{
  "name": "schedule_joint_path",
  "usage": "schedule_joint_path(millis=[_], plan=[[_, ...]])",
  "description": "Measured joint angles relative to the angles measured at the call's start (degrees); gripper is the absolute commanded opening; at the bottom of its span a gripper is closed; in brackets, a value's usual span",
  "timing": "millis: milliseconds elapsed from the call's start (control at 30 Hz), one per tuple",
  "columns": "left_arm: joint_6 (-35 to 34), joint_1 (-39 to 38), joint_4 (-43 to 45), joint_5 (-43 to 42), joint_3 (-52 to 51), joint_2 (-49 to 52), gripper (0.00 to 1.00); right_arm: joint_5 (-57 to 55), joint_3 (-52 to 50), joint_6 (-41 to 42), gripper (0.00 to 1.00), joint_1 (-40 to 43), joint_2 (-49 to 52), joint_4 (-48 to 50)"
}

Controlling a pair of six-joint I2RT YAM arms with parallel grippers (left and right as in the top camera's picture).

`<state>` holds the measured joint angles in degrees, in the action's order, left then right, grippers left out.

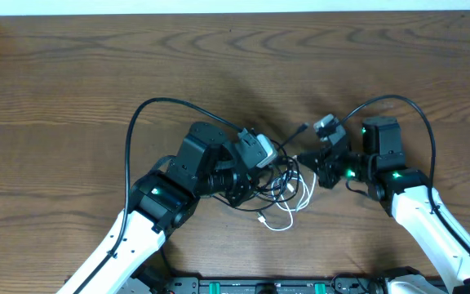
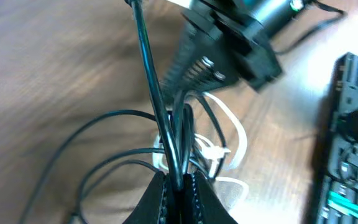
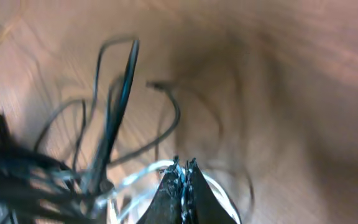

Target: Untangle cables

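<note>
Left pincer [image 2: 178, 182] is clamped on several black cords [image 2: 156, 93]. Right pincer [image 3: 183, 171] is pressed together at the whitish strand [image 2: 240, 138]; blur hides whether it grips. The cables [image 1: 284, 184] lie knotted between both arms. Best to draw apart slowly and low, easing off if loops tighten. The wood-grain worktop [image 1: 72, 73] is otherwise bare, with a pale strip beyond.

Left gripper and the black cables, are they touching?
Touching. The left wrist view shows the left gripper shut on several black cables, which run up from between its jaws.
</note>
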<state>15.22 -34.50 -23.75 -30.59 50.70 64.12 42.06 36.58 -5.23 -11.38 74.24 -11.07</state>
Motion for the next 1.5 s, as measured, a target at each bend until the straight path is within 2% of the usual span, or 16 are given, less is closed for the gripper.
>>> schedule_joint_path(millis=[167, 233, 367, 467, 567, 600, 667, 700, 733, 767, 800, 867, 1000, 1133, 1333, 1500], plan=[[-0.17, 0.00, -1.31, -2.29, 0.00, 1.16, 0.09, 4.26, 0.00, 6.23, 0.01, 0.37, 0.00, 7.65], [-0.70, 0.00, -0.28, -2.58, 0.00, 1.75, 0.22, 6.73, 0.00, 8.87, 0.01, 0.35, 0.00, 9.66], [-4.59, 0.00, 5.51, -3.63, -0.04, 2.21, 0.24, 8.02, 0.00, 11.76, 0.01, -0.13, 0.02, 8.85], [-7.39, 0.00, 9.05, -3.98, -0.04, 2.21, 0.23, 4.83, 0.00, 13.68, 0.01, -0.81, 0.39, 6.16], [-8.87, 0.00, 9.33, -4.04, -0.04, 2.21, 0.23, -4.04, 0.00, 16.44, 0.01, -0.85, 0.90, 2.27], [-9.20, 0.00, 9.18, -4.07, -0.04, 2.21, 0.27, -7.56, 0.00, 17.64, 0.01, -0.79, 1.05, 1.27], [-9.60, 0.00, 8.48, -4.02, -0.04, 2.21, 0.45, -11.76, 0.00, 19.15, 0.02, -0.44, 1.27, 0.24], [-9.55, 0.00, 7.67, -3.96, -0.04, 2.21, 0.49, -13.25, 0.00, 19.76, 0.06, -0.33, 1.27, -0.20], [-9.81, 0.00, 6.62, -3.41, -0.04, 2.21, 0.59, -14.36, 0.00, 20.46, 0.15, -0.20, 1.27, -0.68], [-10.12, -0.02, 5.73, -2.73, -0.04, 2.21, 0.62, -14.80, 0.00, 20.81, 0.20, -0.11, 1.27, -1.16], [-10.38, -0.04, 4.55, -1.77, -0.04, 2.21, 0.66, -14.97, 0.00, 21.24, 0.34, -0.09, 1.27, -1.92], [-10.64, -0.04, 2.47, -0.07, -0.04, 2.23, 0.67, -14.47, 0.00, 21.55, 0.41, -0.04, 1.27, -3.96], [-11.21, -0.04, -0.42, 1.57, -0.04, 3.63, 0.67, -11.54, 0.04, 23.43, 0.41, -0.02, 1.27, -10.64], [-15.26, -0.04, -0.72, 2.34, -0.04, 8.04, 0.66, -9.77, -0.02, 27.87, 0.41, -0.02, 1.29, -19.98], [-23.91, -0.04, -0.87, 2.67, -0.04, 16.55, 0.50, -9.05, -0.02, 35.30, 0.40, -0.04, 1.29, -26.05], [-30.69, -0.04, -0.92, 2.71, -0.04, 21.66, 0.49, -11.61, -0.07, 41.92, 0.41, -1.31, 1.31, -25.81]])
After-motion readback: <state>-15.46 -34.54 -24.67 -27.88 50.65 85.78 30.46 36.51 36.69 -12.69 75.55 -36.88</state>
